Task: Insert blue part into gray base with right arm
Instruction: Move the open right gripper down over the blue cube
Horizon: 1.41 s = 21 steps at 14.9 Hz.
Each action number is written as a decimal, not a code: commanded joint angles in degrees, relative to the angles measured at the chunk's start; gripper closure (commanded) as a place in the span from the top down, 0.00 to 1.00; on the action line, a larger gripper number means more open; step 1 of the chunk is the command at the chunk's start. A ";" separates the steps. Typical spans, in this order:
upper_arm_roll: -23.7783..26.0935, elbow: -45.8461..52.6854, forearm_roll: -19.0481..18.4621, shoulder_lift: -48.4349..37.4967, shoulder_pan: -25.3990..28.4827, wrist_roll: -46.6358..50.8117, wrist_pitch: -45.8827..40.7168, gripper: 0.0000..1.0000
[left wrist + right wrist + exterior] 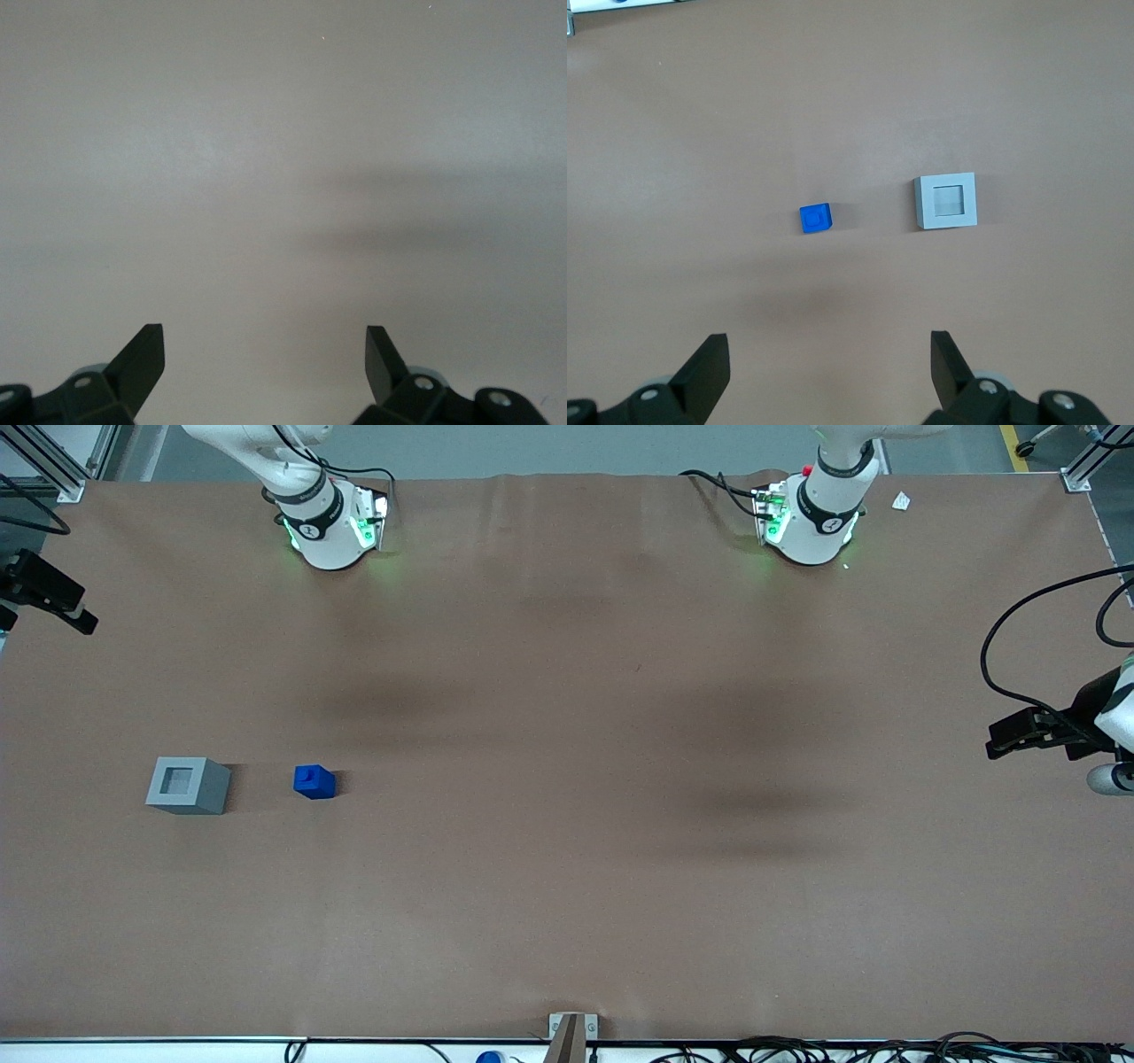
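The end effector (829,365) hangs high above the desk (567,868), fingers apart and empty — the blue part (816,218) sits near the gray base (946,201), not touching.

The small bright-blue plastic cube-like block (314,781) stands upright on the brown table (567,886), round knob on its top face, in the left-middle of the front view. The light-gray plastic cube (188,785) stands upright just beside it, apart from it, square recess facing up and unoccupied. The black two-finger tool (830,367) of the right arm hangs high above both, its fingers spread wide, holding nothing.
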 commanded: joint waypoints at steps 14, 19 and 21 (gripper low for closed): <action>0.15 -3.85 -2.74 3.07 2.47 1.03 -0.29 1.00; 0.15 -10.16 -2.65 5.45 4.40 1.21 7.59 1.00; 0.15 -13.25 -2.56 5.54 4.58 1.21 11.56 1.00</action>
